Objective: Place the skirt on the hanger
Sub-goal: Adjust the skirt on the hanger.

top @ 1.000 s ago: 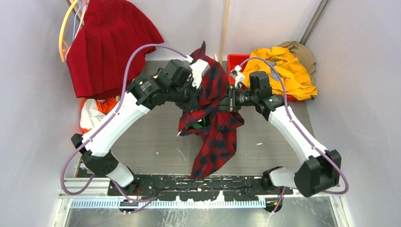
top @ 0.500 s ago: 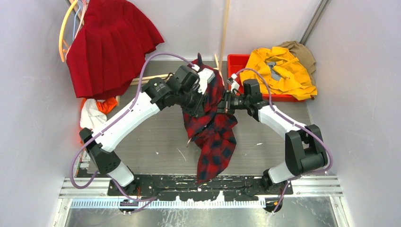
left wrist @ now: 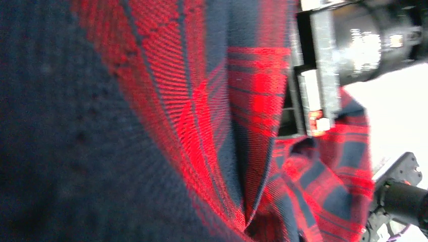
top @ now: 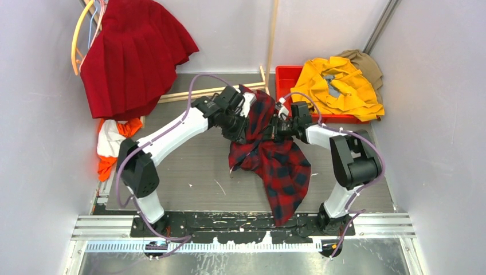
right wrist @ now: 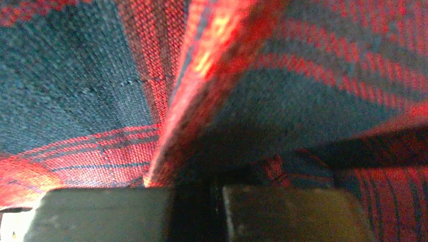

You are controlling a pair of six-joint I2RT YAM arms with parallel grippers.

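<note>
Robot lab cell, blank grey walls (top: 34,172), metal table (top: 195,172)

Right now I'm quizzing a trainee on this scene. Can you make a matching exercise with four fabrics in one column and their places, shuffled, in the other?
Things:
1. skirt
2. shirt
3. yellow cloth
4. orange-white cloth

Places:
A. draped over the red bin, far right
B. in the middle, between the left gripper and right gripper
C. hanging in the far left corner
D. at the left edge of the table

Pairs: 1-C, 2-B, 3-A, 4-D
</note>
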